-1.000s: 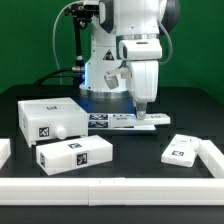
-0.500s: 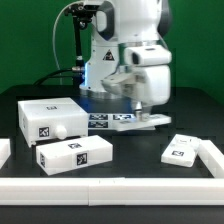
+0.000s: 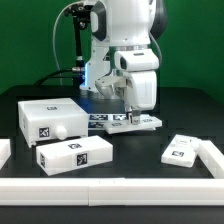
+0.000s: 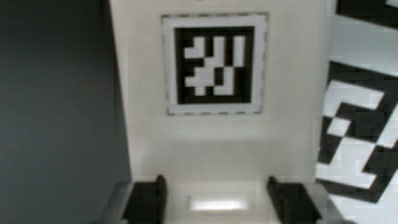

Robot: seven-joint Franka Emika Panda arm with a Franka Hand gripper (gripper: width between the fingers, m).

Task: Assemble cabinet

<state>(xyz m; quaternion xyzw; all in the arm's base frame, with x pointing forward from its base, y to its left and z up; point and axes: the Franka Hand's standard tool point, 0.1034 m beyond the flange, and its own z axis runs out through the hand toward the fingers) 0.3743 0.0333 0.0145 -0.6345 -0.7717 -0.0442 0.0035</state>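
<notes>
**Presently: gripper pinching a flat panel over the marker board's edge**

Exterior view. The arm is standing over the middle of the dark table [image 3: 135, 160], its wrist pointing straight down. The gripper [image 3: 134, 113] is reaching to the table surface, where it is meeting a flat white panel [image 3: 150, 123]. This panel is lying over the marker board's front edge, in the exterior view.

The cabinet [image 3: 44, 117] is sitting on the table toward the exterior view's left, well apart from the gripper. It is showing a square black-and-white tag on its front face and a small round knob [image 3: 62, 130] at the middle of that face. A long white block [image 3: 75, 153] with several tags is lying just in front of the cabinet. A small white piece [image 3: 182, 151], also tagged, is resting toward the exterior view's right. A low white rail [image 3: 110, 184] is running along the table's front edge.

Wrist view. The two dark fingers [image 4: 151, 194] are standing a little apart and are clamping the middle of the panel, with white plastic filling the gap between them. The panel's face is extending away from the fingers and is carrying one tag [image 4: 217, 65]. Part of a marker board tag is showing alongside the panel.
</notes>
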